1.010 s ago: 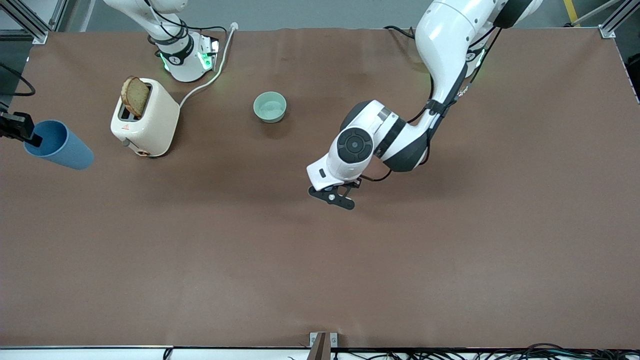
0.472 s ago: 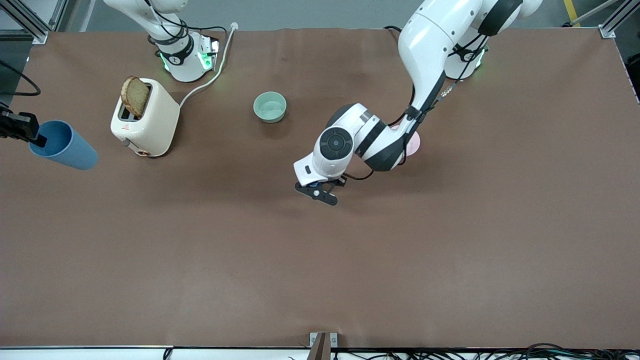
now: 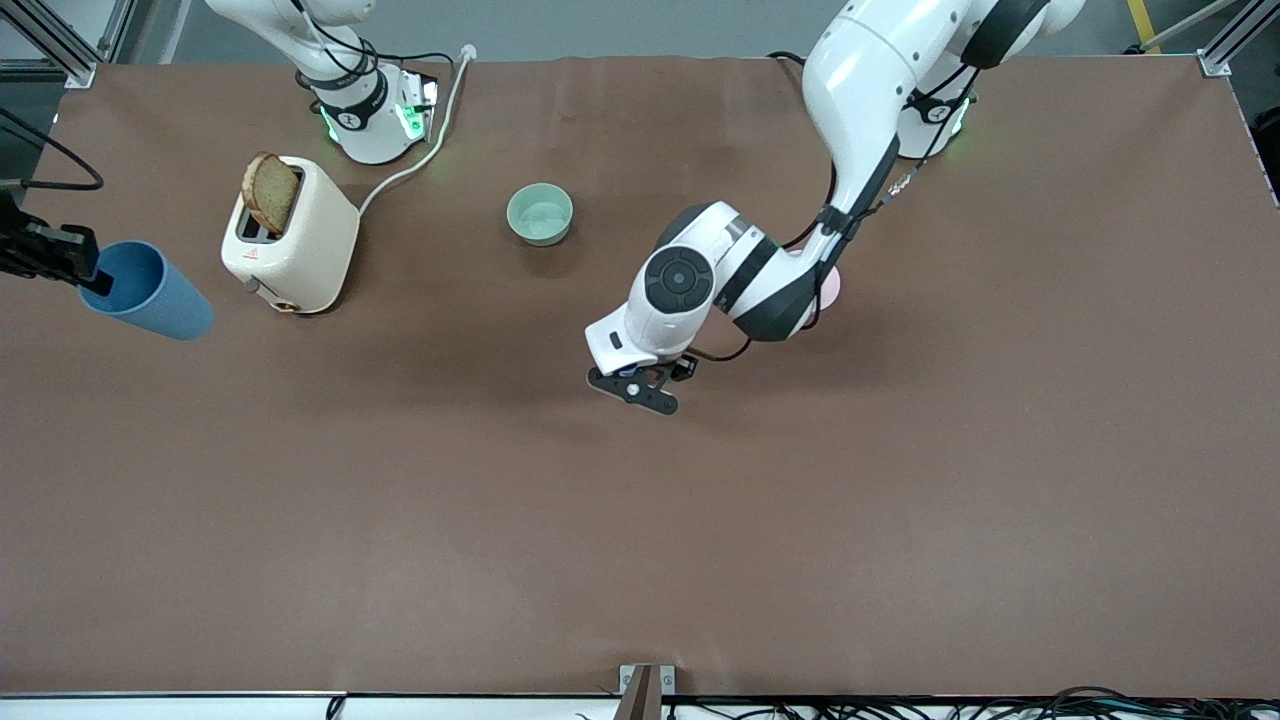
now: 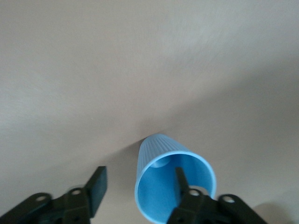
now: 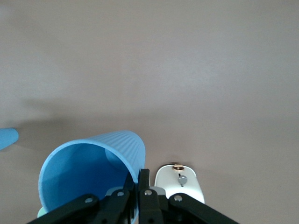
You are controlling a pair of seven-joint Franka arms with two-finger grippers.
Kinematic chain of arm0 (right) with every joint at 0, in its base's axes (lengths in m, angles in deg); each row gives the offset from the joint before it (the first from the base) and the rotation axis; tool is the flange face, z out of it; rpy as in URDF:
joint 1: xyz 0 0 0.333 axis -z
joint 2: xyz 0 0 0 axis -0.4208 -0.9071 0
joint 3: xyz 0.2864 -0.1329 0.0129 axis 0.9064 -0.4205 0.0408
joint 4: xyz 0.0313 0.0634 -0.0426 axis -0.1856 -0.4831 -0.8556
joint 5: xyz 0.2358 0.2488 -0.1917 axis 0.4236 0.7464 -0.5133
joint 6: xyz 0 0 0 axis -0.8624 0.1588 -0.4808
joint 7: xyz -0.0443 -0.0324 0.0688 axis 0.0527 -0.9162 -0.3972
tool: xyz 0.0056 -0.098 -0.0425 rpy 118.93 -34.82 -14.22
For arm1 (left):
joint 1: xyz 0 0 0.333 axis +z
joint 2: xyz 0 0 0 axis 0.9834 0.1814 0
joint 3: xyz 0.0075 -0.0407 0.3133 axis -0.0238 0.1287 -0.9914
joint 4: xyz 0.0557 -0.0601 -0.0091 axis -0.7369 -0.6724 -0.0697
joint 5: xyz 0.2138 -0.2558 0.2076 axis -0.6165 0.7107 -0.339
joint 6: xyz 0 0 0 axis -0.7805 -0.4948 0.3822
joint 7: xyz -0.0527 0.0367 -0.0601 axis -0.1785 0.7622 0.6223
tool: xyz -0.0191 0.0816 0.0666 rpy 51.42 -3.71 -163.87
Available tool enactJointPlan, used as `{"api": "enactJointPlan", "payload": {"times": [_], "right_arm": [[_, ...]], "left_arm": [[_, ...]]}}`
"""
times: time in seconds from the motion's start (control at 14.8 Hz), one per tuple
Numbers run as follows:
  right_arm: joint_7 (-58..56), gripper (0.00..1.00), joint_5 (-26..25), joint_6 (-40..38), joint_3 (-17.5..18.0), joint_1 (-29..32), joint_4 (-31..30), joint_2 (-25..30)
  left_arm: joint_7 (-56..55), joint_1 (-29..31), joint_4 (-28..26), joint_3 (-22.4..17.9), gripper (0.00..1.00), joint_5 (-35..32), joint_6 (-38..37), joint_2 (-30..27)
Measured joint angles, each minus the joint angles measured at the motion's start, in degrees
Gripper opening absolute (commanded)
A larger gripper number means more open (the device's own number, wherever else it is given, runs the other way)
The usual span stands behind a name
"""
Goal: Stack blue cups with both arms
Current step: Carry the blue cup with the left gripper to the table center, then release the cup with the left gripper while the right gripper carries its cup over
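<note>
The left gripper's (image 4: 140,189) fingers (image 4: 96,185) stand parted astride the rim of an upright, empty, ribbed blue cup (image 4: 164,161) standing mid-counter (image 3: 900,500). The right gripper (image 5: 138,184) pinches another blue cup's (image 3: 150,292) rim, tilted over the counter's edge beside the toaster (image 3: 290,235).

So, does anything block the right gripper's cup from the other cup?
Yes: the open left gripper is over the standing cup, one finger in its mouth. The toaster stands near the right gripper's held cup.

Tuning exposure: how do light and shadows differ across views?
Front view: even light, soft shadow under the left arm. Left wrist view: table washed pale beside the resting blue cup. Right wrist view: dim shadow band near the held blue cup.
</note>
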Motion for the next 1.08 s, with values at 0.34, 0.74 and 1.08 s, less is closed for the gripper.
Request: {"api": "enactJointPlan", "payload": {"times": [0.34, 0.74, 1.08], "right_arm": [[10.1, 0.00, 0.8, 2.1, 0.3, -9.0, -1.8, 0.0], [29.5, 0.00, 1.1, 13.7, 0.6, -25.9, -7.0, -2.8], [35.7, 0.01, 1.1, 22.6, 0.6, -35.9, -7.4, -9.9]], "left_arm": [[-0.4, 4.4, 0.3, -0.6, 1.00, 0.0, -5.3, -9.3], [0.7, 23.6, 0.2, -1.2, 1.00, -0.1, -10.7, -11.2], [0.8, 33.4, 0.3, -1.3, 1.00, -5.3, -15.8, -15.4]]}}
